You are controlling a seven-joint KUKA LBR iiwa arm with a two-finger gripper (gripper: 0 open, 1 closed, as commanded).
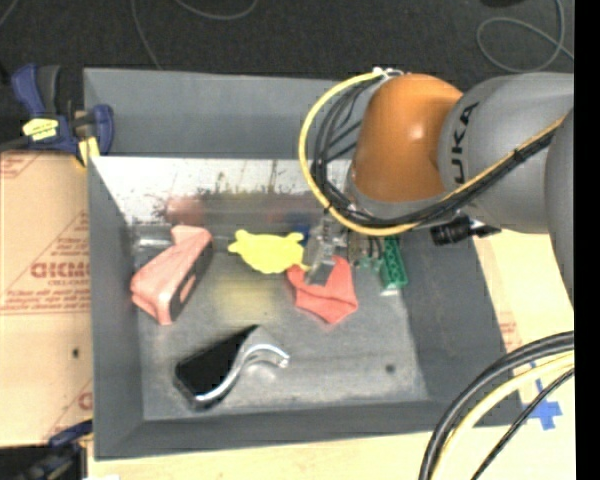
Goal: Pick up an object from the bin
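The gripper [321, 266] is low in the bin [116, 348], near the middle of the back half. Its tip sits at the upper edge of a crumpled red soft piece [330, 303]. It looks to be touching that piece or hanging just above it, and I cannot tell which. I also cannot tell whether the gripper is spread or closed, because the orange cover [405, 138] and the cables on the wrist crowd that spot. Nothing can be seen clamped in it.

I judge this to be the reaching step, with the arm down at the red piece and no lift begun. The next move calls for a firm close on a fold of the red piece and then a straight rise. The yellow thing [265, 251] lies just beside it on the left and the green block [390, 264] close on the right, so neither should get dragged along. Soft stuff can slip out of a shallow pinch, so the bite should be deep.

The count:
- one red soft piece
- one yellow flat thing
- one green block
- one small blue bit [298, 237] behind the yellow thing
- one pink wedge with a dark side [170, 273] toward the left wall
- one black tool with a silver handle [225, 363] at the front

That makes six things, the yellow one touching the red piece and the blue bit, the others lying apart and not heaped
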